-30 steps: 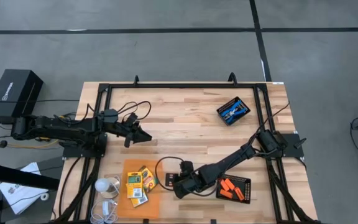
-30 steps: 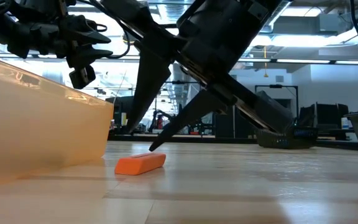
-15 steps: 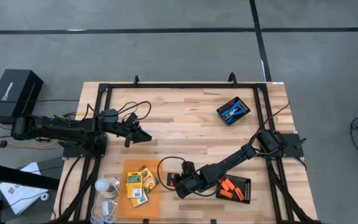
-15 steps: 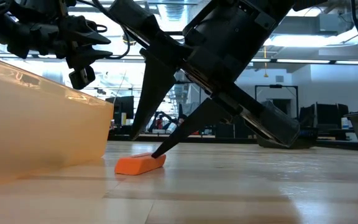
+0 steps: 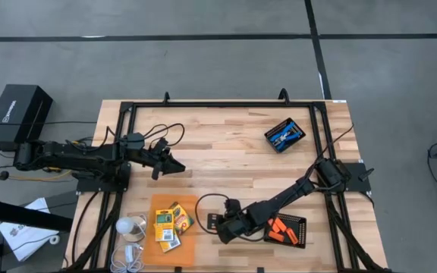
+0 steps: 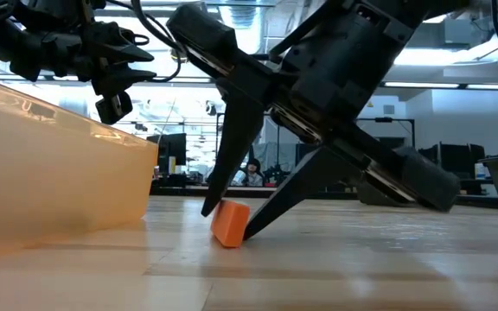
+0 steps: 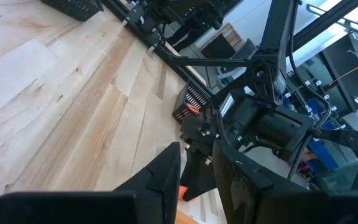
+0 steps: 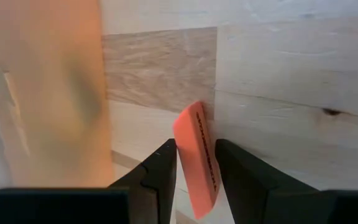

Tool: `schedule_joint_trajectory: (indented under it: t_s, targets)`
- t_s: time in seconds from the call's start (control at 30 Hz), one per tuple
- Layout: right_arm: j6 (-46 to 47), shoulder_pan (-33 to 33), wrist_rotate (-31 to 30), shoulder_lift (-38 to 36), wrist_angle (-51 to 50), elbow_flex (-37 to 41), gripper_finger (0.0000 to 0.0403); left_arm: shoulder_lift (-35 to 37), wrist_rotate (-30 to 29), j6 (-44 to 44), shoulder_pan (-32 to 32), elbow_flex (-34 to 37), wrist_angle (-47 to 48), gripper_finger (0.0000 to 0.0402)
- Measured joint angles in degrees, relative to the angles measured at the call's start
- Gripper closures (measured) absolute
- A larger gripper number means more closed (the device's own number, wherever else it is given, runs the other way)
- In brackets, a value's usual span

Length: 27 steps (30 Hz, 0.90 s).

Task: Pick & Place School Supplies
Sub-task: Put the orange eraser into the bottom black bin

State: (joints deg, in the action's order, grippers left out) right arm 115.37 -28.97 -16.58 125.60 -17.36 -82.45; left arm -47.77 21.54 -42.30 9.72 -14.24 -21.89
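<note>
The right gripper (image 6: 236, 226) is down at the wooden table (image 5: 226, 144), near its front edge, with its two fingers still open around a short orange stick (image 8: 197, 158). In the low view the stick (image 6: 230, 223) stands tilted up on one end, its lower corner touching the wood. It sits just beside the orange bin (image 5: 174, 239), in which the yellow-and-green crayon boxes (image 5: 170, 224) lie together. More orange sticks (image 5: 281, 228) lie in the black tray (image 5: 300, 231) to the right of the gripper. Another black tray (image 5: 284, 134) holding something blue sits far back on the right. The left gripper (image 5: 177, 167) hangs above the table's left middle, well apart from the supplies, its fingers (image 7: 166, 180) slightly parted and holding nothing.
</note>
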Motion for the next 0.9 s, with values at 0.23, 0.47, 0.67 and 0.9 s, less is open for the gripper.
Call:
schedule_joint_trajectory:
  t_s: [0.23, 0.47, 0.67, 0.9]
  targets:
    - [0.2, -0.2, -0.3, 0.1, 0.1, 0.1, 0.0290, 0.0, 0.0, 0.0, 0.0, 0.0, 0.0, 0.0312]
    - [-0.3, 0.5, 0.2, 0.1, -0.6, 0.0, 0.0372, 0.0, 0.0, 0.0, 0.0, 0.0, 0.0, 0.0312]
    - [-2.6, 0.9, 0.3, 0.1, -0.9, 0.1, 0.0382, 0.0, 0.0, 0.0, 0.0, 0.0, 0.0, 0.0312]
    - [-6.3, 1.4, -2.3, -2.7, -4.9, 0.6, 0.0382, 0.0, 0.0, 0.2, 0.0, 0.0, 0.0, 0.0312]
